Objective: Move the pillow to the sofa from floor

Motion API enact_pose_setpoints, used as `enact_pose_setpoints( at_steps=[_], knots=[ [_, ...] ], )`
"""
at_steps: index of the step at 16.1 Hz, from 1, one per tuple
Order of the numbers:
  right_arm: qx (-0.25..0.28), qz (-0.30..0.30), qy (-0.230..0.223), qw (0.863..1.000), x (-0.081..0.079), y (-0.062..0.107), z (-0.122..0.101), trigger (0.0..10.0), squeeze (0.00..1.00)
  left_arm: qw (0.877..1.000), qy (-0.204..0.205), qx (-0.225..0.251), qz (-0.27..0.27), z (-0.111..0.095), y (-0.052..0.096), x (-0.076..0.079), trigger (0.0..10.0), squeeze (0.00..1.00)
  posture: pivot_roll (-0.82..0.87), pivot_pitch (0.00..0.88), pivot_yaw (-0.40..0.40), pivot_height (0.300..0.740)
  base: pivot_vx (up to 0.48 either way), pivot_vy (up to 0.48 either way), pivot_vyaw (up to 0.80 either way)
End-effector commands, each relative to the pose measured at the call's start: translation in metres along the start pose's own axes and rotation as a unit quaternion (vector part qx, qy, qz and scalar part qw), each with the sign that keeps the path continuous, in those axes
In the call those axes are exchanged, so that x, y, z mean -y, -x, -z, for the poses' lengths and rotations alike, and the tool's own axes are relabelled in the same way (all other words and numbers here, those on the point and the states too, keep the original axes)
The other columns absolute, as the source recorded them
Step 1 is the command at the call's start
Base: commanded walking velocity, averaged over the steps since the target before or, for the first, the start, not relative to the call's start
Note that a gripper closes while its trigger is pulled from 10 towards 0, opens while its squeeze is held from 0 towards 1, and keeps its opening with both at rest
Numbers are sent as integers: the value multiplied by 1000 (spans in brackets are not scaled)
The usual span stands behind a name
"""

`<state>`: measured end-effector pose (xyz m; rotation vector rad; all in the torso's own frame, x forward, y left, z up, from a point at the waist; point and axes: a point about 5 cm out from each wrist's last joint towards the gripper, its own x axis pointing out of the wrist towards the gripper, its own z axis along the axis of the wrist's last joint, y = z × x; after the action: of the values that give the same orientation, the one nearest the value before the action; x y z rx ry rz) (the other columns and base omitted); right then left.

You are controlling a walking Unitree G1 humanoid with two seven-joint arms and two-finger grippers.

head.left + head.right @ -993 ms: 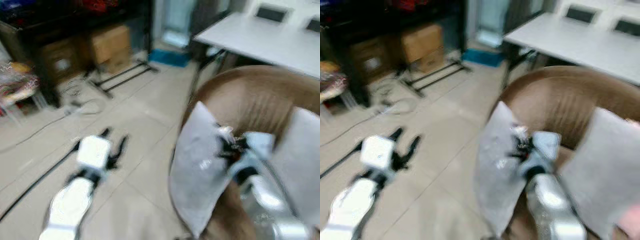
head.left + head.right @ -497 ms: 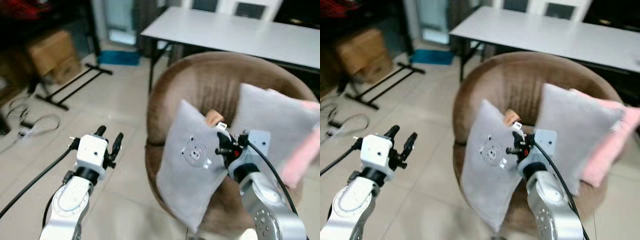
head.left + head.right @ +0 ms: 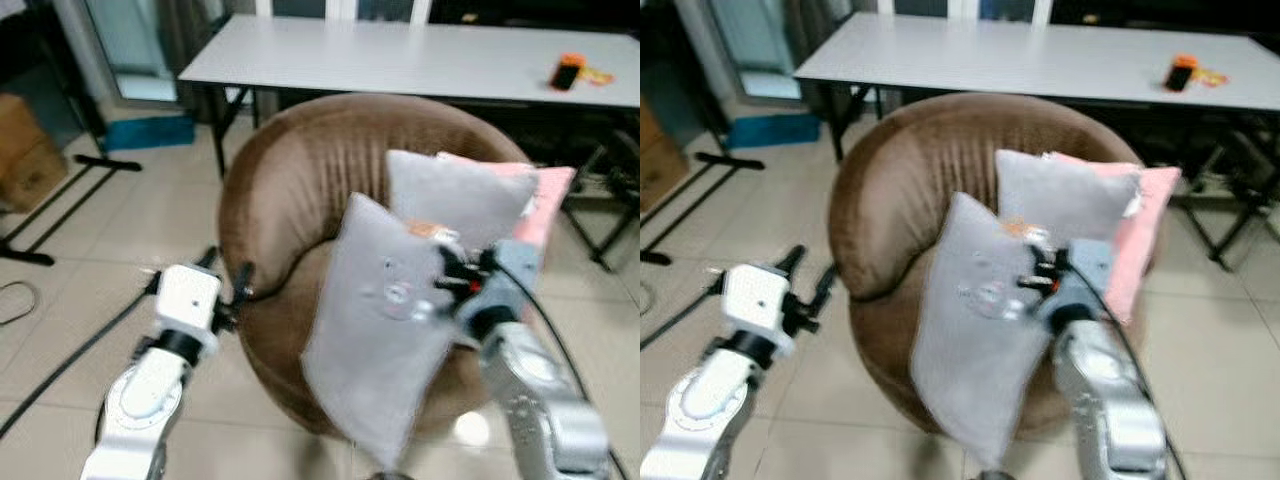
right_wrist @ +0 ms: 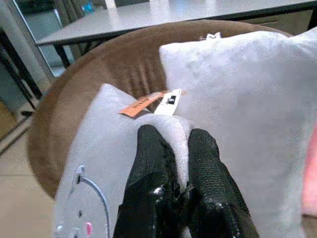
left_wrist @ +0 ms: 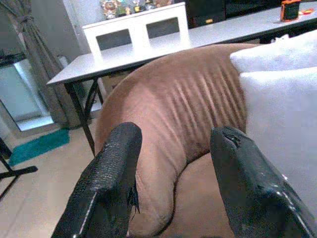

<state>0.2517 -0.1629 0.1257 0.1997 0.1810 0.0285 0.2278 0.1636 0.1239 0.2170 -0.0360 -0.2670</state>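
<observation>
Right gripper [image 4: 171, 141] pinches the soft, light grey bear-print pillow [image 3: 385, 320] by its top edge, sagging over the brown velvet round sofa [image 3: 290, 190]; left gripper [image 5: 171, 144] is open.

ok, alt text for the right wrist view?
Right gripper pinches the edge of a grey pillow, fingers shut on the fabric by its orange tag. Behind are a second grey pillow, a brown sofa and a table.

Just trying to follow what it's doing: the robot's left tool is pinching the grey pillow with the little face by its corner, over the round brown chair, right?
Not quite: the right tool pinches the grey pillow, as the right wrist view shows. The left tool is open and holds nothing. The rest stands: it grips the corner, over the round brown chair.
</observation>
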Motion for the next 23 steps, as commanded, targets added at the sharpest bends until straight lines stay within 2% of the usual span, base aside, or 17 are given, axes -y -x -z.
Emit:
enact_pose_setpoints(
  at_steps=[1,14,17,20,23],
  knots=[
    [32,-16,-4,999,-9,-3,-11,10000,0,1000,-5,-4,-4,0,2,-5,10000,0,-61,0,6,740,300,0,0],
    [32,-76,-13,997,-29,-9,-16,10000,0,1000,-3,-16,23,3,9,2,10000,0,-48,0,-9,740,306,0,0],
    [32,-108,-16,993,-42,-15,-18,10000,0,999,-4,-19,31,3,11,3,10000,0,-45,0,-11,740,299,0,0],
    [23,-150,-27,988,-64,-32,-24,10000,0,995,-2,-34,90,6,14,12,10000,0,-43,0,-9,740,95,0,0],
    [42,-149,-56,986,-78,-50,-37,10000,0,991,-9,-46,124,8,16,16,10000,0,-40,0,-8,740,0,0,0]
  ],
)
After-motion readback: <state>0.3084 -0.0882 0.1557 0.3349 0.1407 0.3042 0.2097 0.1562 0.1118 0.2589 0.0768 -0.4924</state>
